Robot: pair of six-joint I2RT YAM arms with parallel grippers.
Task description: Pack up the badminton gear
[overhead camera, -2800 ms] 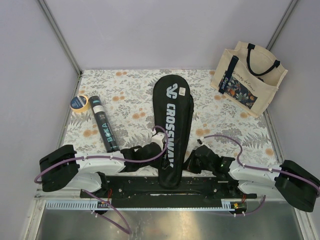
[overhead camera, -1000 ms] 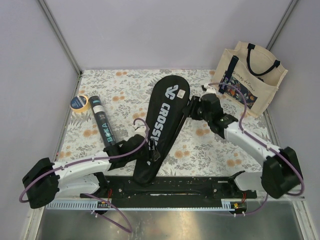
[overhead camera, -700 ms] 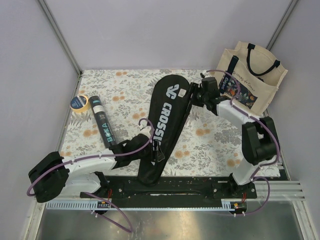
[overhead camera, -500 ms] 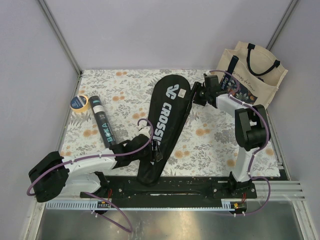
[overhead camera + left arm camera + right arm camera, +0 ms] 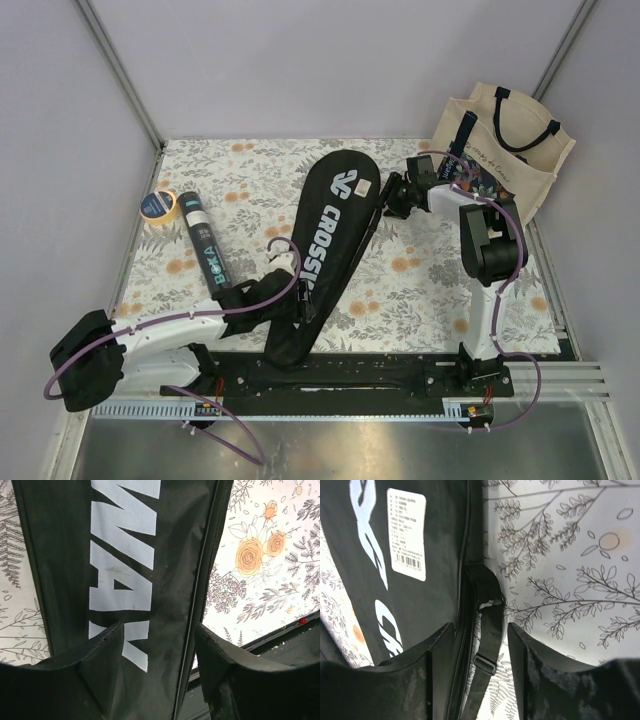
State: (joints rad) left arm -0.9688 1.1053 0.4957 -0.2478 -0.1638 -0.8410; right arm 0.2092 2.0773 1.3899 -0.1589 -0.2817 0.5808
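While both are part open, left gripper (image 5: 157,628) and right gripper (image 5: 481,627) straddle the long black fabric racket bag (image 5: 330,240). Snagging its strap (image 5: 489,647) could skew it.

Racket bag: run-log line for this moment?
left gripper open over racket bag zipper edge | right gripper open astride bag strap | tube outside bag

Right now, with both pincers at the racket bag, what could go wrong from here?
1. The open right pincer straddles the strap beside the racket bag's zipper edge; closing might grab the strap, not the zipper.
2. The open left pincer straddles the bag's narrow end, which reaches the table's front edge; a pull could drag it off.
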